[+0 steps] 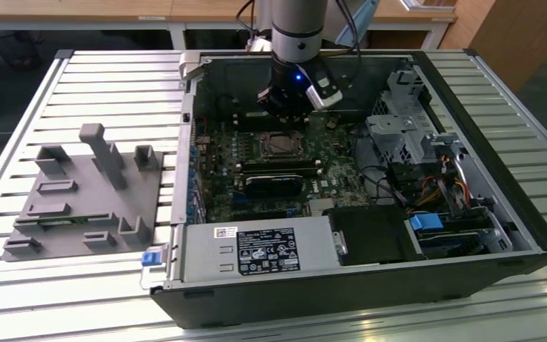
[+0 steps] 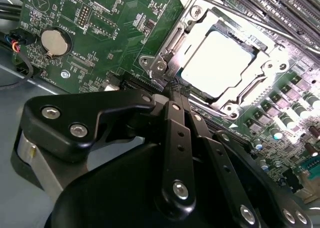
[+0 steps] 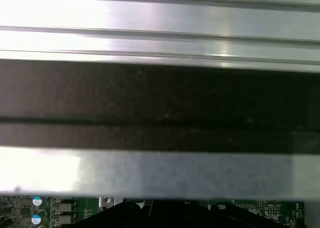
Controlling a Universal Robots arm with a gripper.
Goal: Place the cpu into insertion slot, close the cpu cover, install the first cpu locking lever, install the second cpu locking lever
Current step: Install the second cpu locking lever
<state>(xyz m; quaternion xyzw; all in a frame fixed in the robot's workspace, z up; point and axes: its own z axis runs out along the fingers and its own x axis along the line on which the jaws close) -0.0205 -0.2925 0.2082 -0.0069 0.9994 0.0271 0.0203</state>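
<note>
We see our black gripper (image 2: 176,88), fingers pressed together and holding nothing, just beside the shiny square cpu (image 2: 222,58), which lies toward two o'clock under the silvery metal cpu cover (image 2: 170,48).

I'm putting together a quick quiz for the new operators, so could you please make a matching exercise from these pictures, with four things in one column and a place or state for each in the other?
Things:
1. cpu
2. cpu cover
3. gripper
4. grey fixture block

Places or states:
A. outside the computer case, on the slatted table, at the exterior view's left
B. lying in the insertion slot, silvery top showing
C. inside the case, tips close beside the socket frame
D. closed down, framing the chip

Pairs: 1-B, 2-D, 3-C, 4-A
</note>
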